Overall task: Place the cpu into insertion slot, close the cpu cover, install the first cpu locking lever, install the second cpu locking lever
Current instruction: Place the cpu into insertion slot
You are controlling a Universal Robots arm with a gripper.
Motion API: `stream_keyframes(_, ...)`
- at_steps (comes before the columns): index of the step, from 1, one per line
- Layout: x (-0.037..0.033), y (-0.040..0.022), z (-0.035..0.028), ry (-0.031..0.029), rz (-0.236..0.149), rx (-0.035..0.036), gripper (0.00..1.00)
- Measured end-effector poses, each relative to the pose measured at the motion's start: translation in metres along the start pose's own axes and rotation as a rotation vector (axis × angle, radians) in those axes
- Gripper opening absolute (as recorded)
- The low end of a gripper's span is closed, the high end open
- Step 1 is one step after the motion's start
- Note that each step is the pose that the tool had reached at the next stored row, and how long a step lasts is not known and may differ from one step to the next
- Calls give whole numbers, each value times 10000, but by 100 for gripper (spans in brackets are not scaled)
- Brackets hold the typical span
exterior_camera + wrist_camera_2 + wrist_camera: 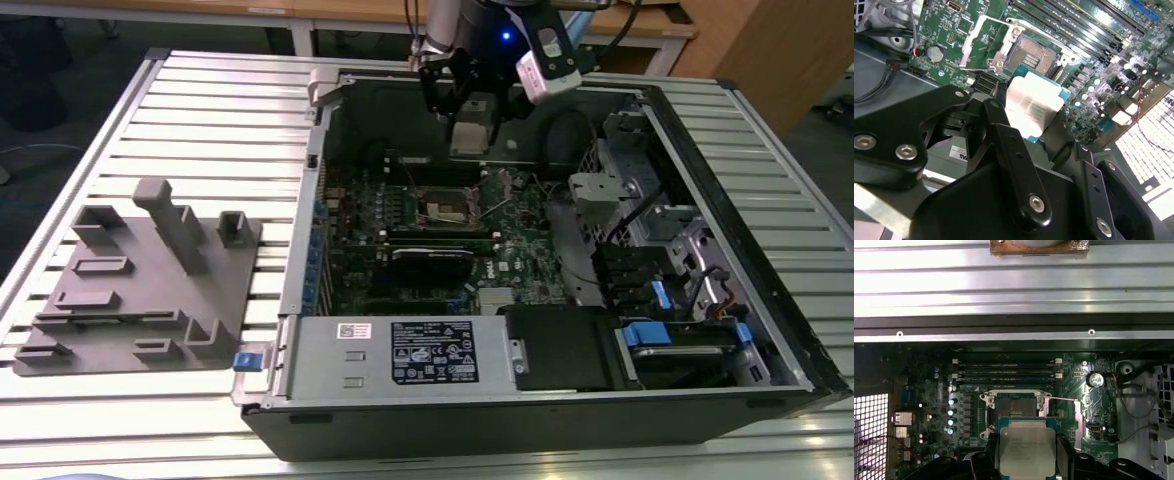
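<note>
The cpu (1026, 447) has a dull silver metal top. The hand (1029, 117) is matt black, its screw heads shiny metal. The insertion slot (1016, 409) shows gold-brown pins in a metal rim. The counter (200, 120) is ribbed satin metal; the fixture (134, 280) on it is matt grey plastic.

Nothing here can really be read. The big black-and-white label (431, 352) on the metal power supply box (320, 362) carries rows of fine print and small marks, all too tiny to make out. A little white barcode sticker (352, 330) sits just beside it. In the first wrist view the cpu (1026, 447) has faint etched lines on its metal top — illegible.
</note>
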State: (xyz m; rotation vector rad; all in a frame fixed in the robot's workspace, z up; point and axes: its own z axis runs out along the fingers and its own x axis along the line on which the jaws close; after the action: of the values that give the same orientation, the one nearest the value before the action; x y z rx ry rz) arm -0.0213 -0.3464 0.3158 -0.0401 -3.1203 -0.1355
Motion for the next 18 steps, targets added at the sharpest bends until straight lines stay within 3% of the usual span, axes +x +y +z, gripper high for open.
stream_keyframes(9, 0, 0, 6, 0, -1, 0, 54)
stream_keyframes(18, -1, -5, 55, 0, 0, 1, 54)
